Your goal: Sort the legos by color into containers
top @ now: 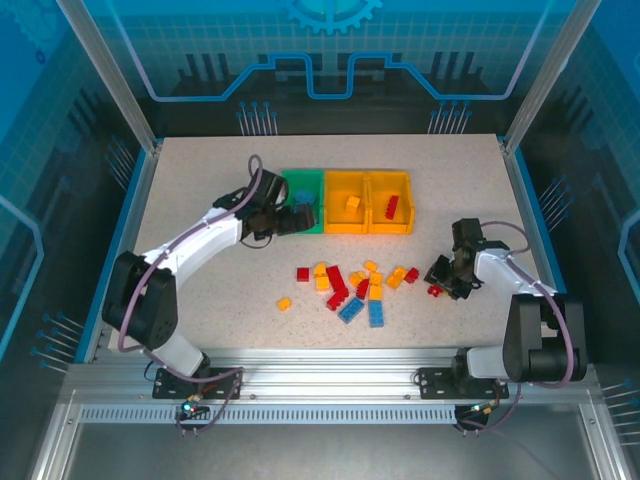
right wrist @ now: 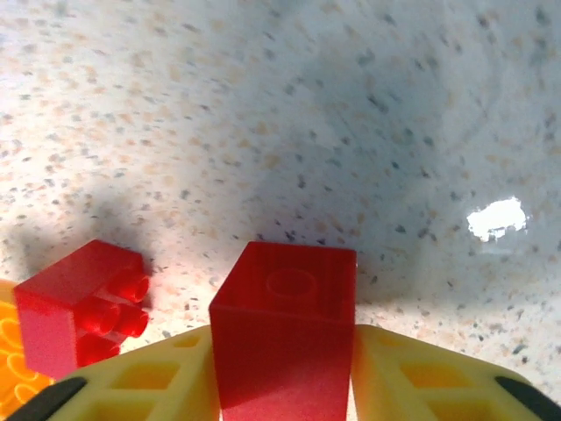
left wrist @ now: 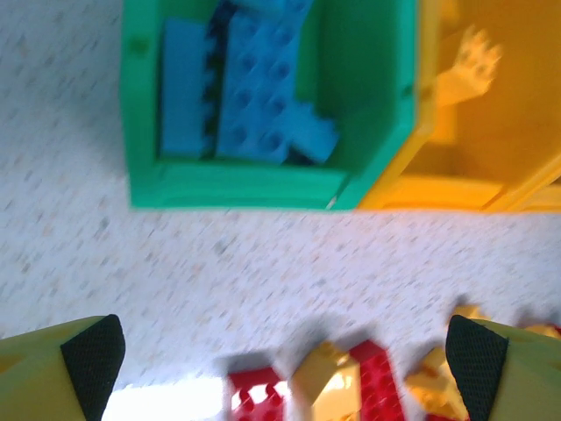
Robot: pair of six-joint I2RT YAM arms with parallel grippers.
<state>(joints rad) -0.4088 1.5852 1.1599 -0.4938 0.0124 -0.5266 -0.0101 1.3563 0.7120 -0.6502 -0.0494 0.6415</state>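
Red brick (right wrist: 285,324) is clamped between the fingers of my right hand (right wrist: 285,381), both sides gripped. That hand sits low over the tabletop (right wrist: 351,105) on the right, wrist bent down. A second red brick (right wrist: 79,303) lies just left of it, apart. Loose legos (top: 345,290) are scattered mid-tabletop. Blue bricks (left wrist: 254,88) lie in the green tray (left wrist: 237,184), leftmost of the containers (top: 367,200) on the far side. My left hand (left wrist: 285,351) hangs beside that tray, fingers spread wide and empty, arm reaching forward.

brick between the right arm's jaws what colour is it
Red. The brick shows best in the right wrist view, sitting between the yellow jaws.
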